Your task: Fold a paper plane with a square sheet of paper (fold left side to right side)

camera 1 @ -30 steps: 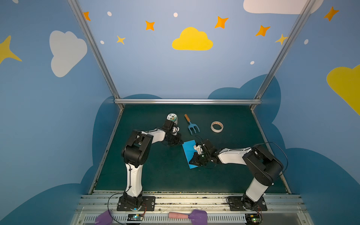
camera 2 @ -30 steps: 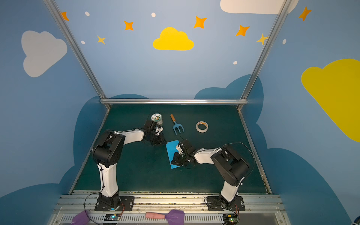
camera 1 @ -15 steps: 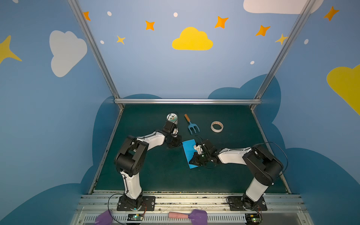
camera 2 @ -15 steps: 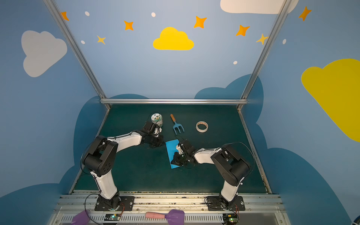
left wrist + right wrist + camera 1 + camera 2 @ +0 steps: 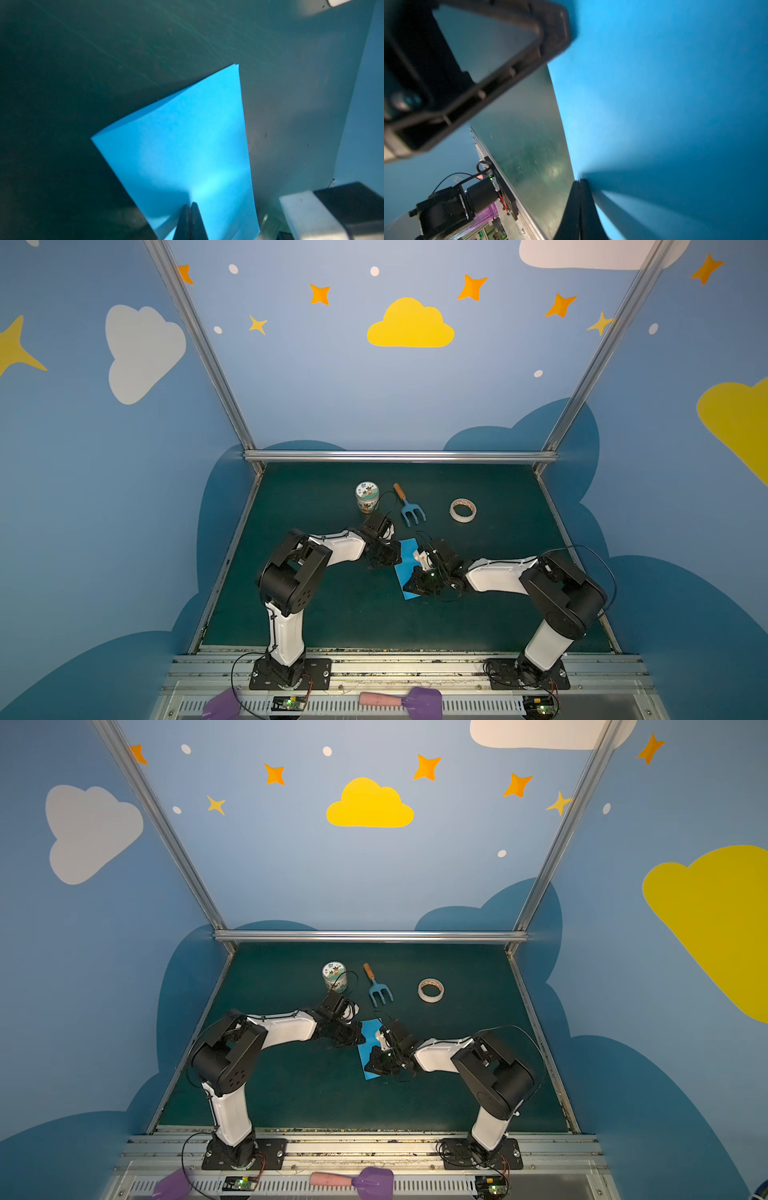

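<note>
The square sheet of paper lies on the green table, folded into a narrow sky-blue rectangle with its layers lined up at one corner. My left gripper is shut, and its tips rest on the paper near the left edge. My right gripper is also shut, with its tips on the paper's left edge nearer the front. The paper fills much of the right wrist view. Neither gripper has paper between its fingers.
Behind the paper stand a small printed jar, a blue fork with a wooden handle and a tape roll. A purple scoop with a pink handle lies on the front rail. Blue walls enclose the table.
My left gripper has moved right and forward onto the paper's left edge, and its arm dipped, then rose again. The right arm and the paper have stayed put.
</note>
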Robot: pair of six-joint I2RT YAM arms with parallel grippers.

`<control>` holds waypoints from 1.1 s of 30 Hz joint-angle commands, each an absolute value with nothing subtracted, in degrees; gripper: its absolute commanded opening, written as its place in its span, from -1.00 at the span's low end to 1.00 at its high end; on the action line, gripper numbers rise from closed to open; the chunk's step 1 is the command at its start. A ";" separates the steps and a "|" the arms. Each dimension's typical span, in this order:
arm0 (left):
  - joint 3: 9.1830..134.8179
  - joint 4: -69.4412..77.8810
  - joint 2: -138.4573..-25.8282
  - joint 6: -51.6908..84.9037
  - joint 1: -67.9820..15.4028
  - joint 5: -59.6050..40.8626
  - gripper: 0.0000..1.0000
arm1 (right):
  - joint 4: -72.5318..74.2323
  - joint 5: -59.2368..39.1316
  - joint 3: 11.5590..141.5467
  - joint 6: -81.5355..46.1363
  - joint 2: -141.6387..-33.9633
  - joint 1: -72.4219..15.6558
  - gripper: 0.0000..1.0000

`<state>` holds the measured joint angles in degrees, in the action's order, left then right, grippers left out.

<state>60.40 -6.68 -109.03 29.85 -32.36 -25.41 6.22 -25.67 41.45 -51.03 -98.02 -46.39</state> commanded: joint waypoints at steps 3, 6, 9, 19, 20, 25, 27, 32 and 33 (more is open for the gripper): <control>58.59 -7.21 -112.35 29.80 -32.43 -23.22 -0.93 | -1.36 -24.58 36.52 -49.72 -96.84 -48.76 -1.00; 58.71 -7.10 -112.49 29.70 -32.35 -23.31 -0.93 | -1.38 -25.06 34.26 -49.92 -95.08 -49.54 -1.00; 59.27 -7.29 -112.46 29.24 -32.27 -23.78 -0.93 | -1.92 -25.90 31.52 -50.25 -91.39 -49.87 -1.00; 62.57 -8.50 -104.45 29.22 -32.69 -27.52 -0.83 | -22.88 -9.44 36.03 -44.54 -67.17 -44.73 -0.35; 63.28 -9.40 -103.88 29.06 -32.60 -26.89 -0.74 | -23.27 -7.37 35.92 -44.47 -65.47 -43.98 -0.08; 67.35 -14.18 -104.79 27.41 -31.67 -24.36 -0.59 | -21.95 -5.73 34.56 -45.71 -62.05 -38.65 0.24; 68.85 -15.51 -106.10 26.92 -30.91 -24.05 -0.63 | -20.25 -9.31 33.81 -46.09 -62.84 -36.22 0.25; 71.37 -17.35 -109.72 25.77 -29.23 -24.00 -0.74 | -15.95 -19.36 32.86 -47.23 -69.16 -32.54 0.26; 71.81 -17.53 -110.41 25.60 -29.11 -24.14 -0.75 | -14.93 -20.48 32.71 -47.34 -70.15 -32.34 0.26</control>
